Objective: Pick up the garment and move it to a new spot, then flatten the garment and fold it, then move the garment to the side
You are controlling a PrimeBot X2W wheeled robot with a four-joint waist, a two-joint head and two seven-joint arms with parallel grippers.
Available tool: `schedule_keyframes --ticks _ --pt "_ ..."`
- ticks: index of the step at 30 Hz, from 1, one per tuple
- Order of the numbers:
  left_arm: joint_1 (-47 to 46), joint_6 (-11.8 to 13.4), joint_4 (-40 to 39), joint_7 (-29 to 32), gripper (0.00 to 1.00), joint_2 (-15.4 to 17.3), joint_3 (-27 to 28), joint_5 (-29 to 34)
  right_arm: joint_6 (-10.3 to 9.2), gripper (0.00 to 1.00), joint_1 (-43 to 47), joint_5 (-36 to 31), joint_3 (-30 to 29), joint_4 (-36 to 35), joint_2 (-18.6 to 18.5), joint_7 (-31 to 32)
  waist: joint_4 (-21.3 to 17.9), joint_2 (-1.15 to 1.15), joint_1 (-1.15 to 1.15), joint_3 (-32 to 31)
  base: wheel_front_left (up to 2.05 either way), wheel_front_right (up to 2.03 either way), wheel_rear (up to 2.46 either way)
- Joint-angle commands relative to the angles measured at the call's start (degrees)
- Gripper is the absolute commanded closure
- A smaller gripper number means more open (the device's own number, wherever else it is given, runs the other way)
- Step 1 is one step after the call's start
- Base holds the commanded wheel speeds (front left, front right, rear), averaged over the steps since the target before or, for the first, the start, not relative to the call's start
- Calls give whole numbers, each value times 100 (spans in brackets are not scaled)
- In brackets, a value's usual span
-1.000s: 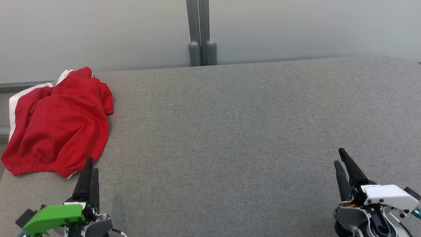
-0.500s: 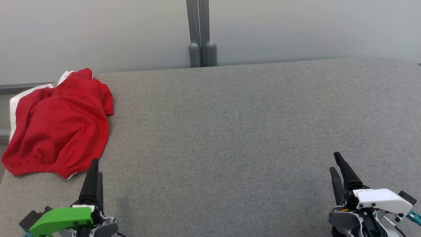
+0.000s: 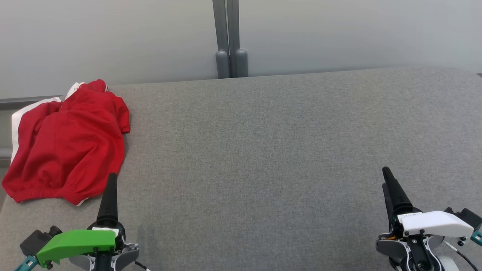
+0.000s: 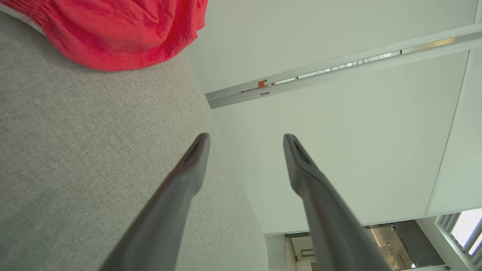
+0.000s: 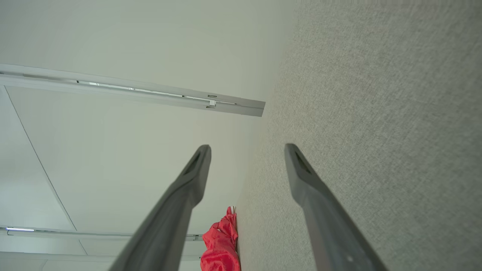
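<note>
I'm looking at the garment [image 3: 67,150] now: bright red, lying crumpled at the far left of the grey fabric surface [image 3: 282,150]. It's bunching up in soft folds rather than lying flat. A white band is running along its left side, with more white peeking out at the far end (collar or cuff, I can't tell). A flap like a short sleeve is sticking out to the right, and the near hem is puckering.

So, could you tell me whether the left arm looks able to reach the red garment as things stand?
Probably yes: the left gripper is open, its tips close to the near edge of the red garment, with just bare grey surface between them.
</note>
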Motion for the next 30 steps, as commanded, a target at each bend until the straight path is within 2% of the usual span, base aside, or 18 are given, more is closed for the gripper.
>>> schedule_keyframes --ticks 1,30 --pt "-50 46 -154 -69 0 36 -34 232 3 0 -25 -190 23 -160 -38 -70 0 0 0 -2 0 0 0" --pt "159 353 -579 -637 0 56 -477 3397 4 0 136 -3110 393 -779 -56 -639 -6 0 0 -43 0 0 0"
